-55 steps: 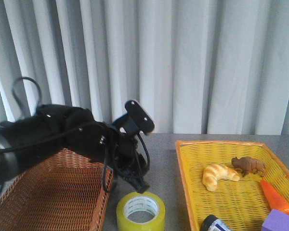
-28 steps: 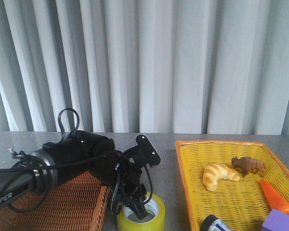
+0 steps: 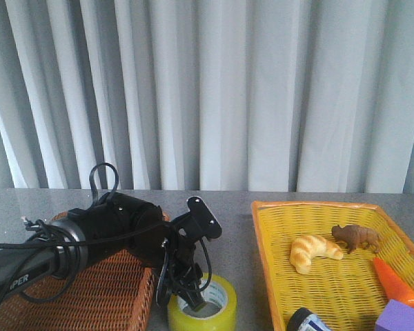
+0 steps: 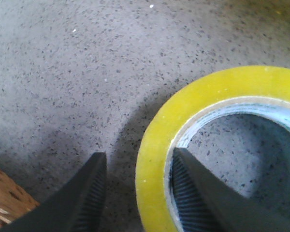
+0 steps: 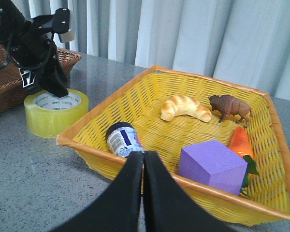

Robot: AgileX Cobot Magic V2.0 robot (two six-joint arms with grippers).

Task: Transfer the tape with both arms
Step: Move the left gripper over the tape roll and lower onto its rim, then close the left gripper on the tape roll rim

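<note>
The yellow-green tape [image 3: 221,314] lies flat on the grey table between the two baskets. It also shows in the left wrist view [image 4: 222,87] and the right wrist view [image 5: 55,115]. My left gripper [image 3: 190,298] is down over the roll's left wall and open [image 4: 139,155]. One finger [image 4: 193,193] is inside the white core. The other finger [image 4: 89,193] is outside, a gap away from the roll. My right gripper [image 5: 143,158] is shut and empty, in front of the yellow basket's near rim. It is out of the front view.
A brown wicker basket [image 3: 90,296] stands left of the tape, under the left arm. A yellow basket [image 3: 262,238] on the right holds a croissant [image 3: 313,252], a toy bison [image 3: 357,237], a carrot [image 3: 395,283], a purple block [image 5: 211,164] and a dark blue-white jar [image 5: 122,139].
The left arm has come down and stretched out low over the brown basket. Its gripper has dropped from above the tape onto it, one finger going into the core.
</note>
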